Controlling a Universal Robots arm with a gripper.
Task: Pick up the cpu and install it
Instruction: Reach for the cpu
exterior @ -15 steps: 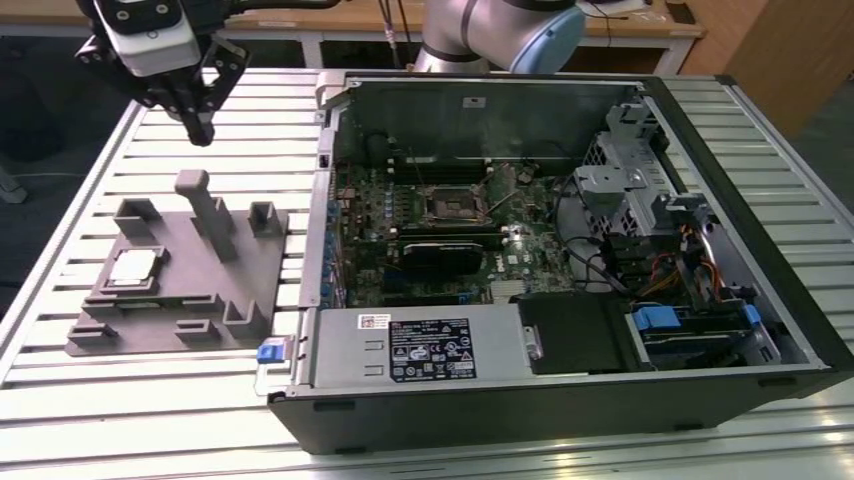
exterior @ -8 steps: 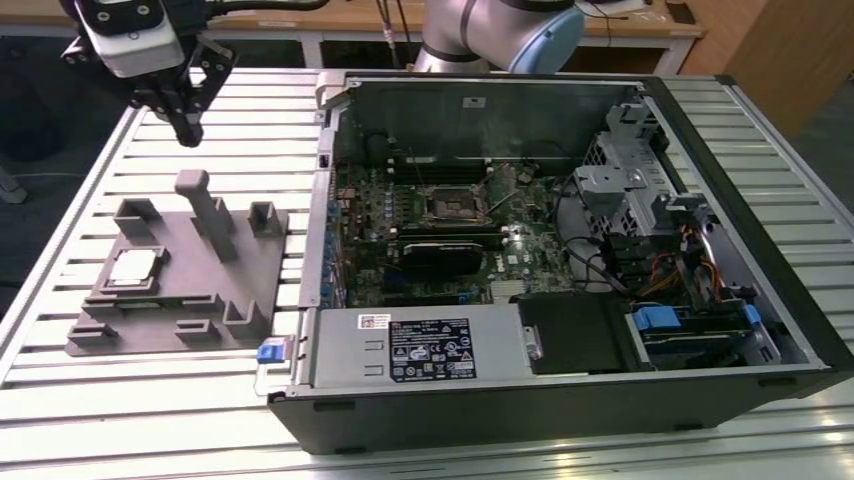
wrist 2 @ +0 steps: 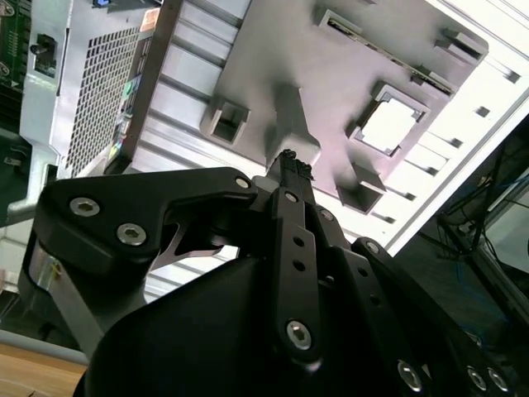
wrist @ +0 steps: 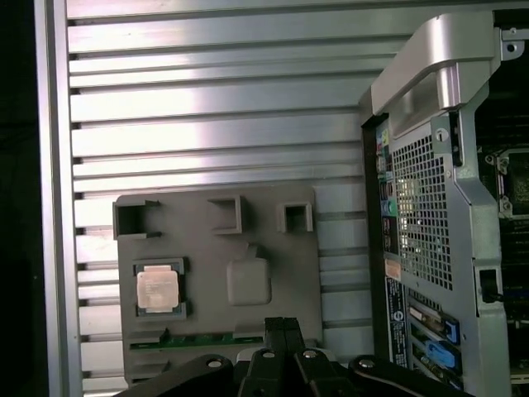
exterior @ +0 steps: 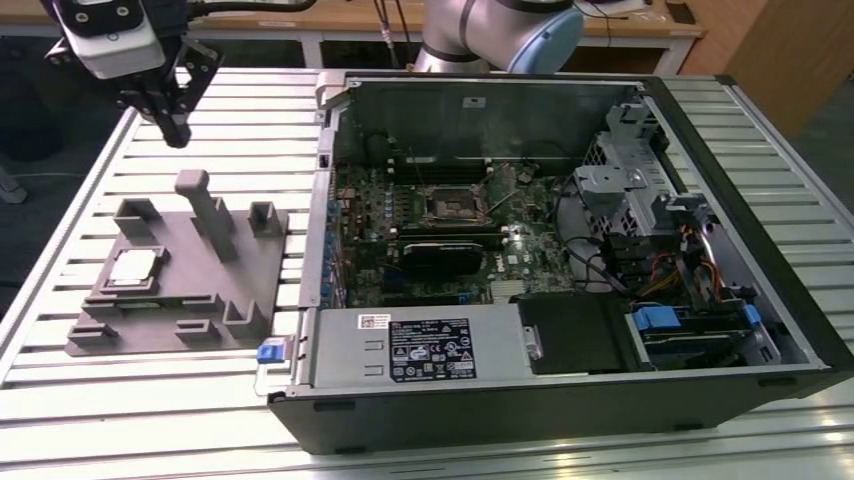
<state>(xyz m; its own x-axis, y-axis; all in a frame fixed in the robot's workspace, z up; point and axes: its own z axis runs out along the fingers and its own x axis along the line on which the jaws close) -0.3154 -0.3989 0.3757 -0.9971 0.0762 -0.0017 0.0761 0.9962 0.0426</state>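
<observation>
The cpu (exterior: 134, 267) is a small silvery square chip lying flat in a recess of the grey fixture (exterior: 200, 290) on the exterior view's left. It also shows in both wrist views, cpu (wrist: 157, 289) and cpu (wrist 2: 388, 126), seated in the fixture (wrist: 273, 256). My gripper (exterior: 175, 128) hangs high above the table, beyond the fixture's far end and well apart from the chip. Its black fingers (wrist: 283, 329) are pressed together with nothing between them. The dark square socket (exterior: 451, 205) sits on the motherboard inside the open computer case (exterior: 561, 400).
The slatted metal table (exterior: 160, 420) carries the fixture and the open case. Upright posts (exterior: 200, 195) rise from the fixture near the chip. A silver power supply box (exterior: 420, 345) and drive bays (exterior: 667, 230) fill the case's near and right parts.
</observation>
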